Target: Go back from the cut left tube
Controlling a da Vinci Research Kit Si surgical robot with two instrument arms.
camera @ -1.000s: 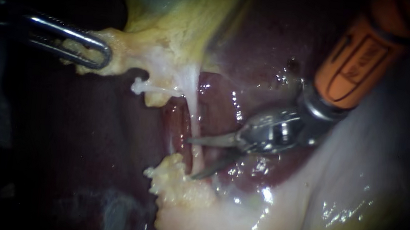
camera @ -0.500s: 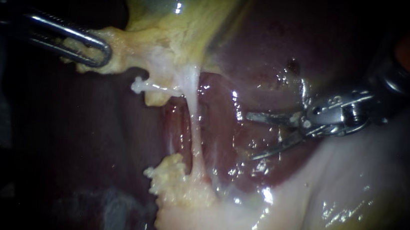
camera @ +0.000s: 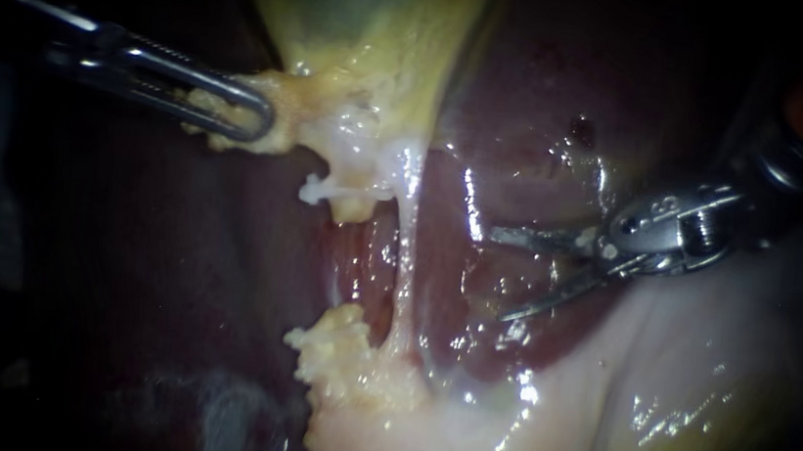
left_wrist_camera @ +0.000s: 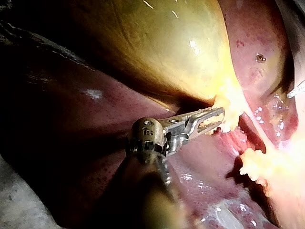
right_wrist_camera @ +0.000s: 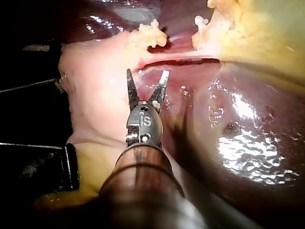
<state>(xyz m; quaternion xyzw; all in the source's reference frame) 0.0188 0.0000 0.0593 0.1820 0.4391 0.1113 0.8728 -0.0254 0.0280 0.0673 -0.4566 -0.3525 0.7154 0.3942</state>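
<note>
The cut left tube shows as a pale upper stump [camera: 314, 189] and a lower end in a yellow fatty clump [camera: 338, 352]. Just right of them an uncut pale tube [camera: 406, 255] still runs between the gallbladder [camera: 372, 16] and the clump. My left instrument [camera: 241, 110] is shut on yellow tissue at the gallbladder's neck; the left wrist view shows the same grip [left_wrist_camera: 212, 119]. My right instrument [camera: 498, 274] hangs to the right of the uncut tube, blades open and empty. In the right wrist view its blades [right_wrist_camera: 147, 73] stand short of that tube [right_wrist_camera: 181, 61].
Dark red liver [camera: 531, 100] lies behind the tubes and is wet and glistening. Pale tissue [camera: 662, 378] fills the lower right under my right instrument's shaft. The left of the endoscope view is dark. The right blade's tip [left_wrist_camera: 295, 90] shows ahead of my left instrument.
My right instrument has drawn back to the right, away from the tubes, with its blades still open. My left instrument has shifted right, carrying the gallbladder neck tissue with it.
</note>
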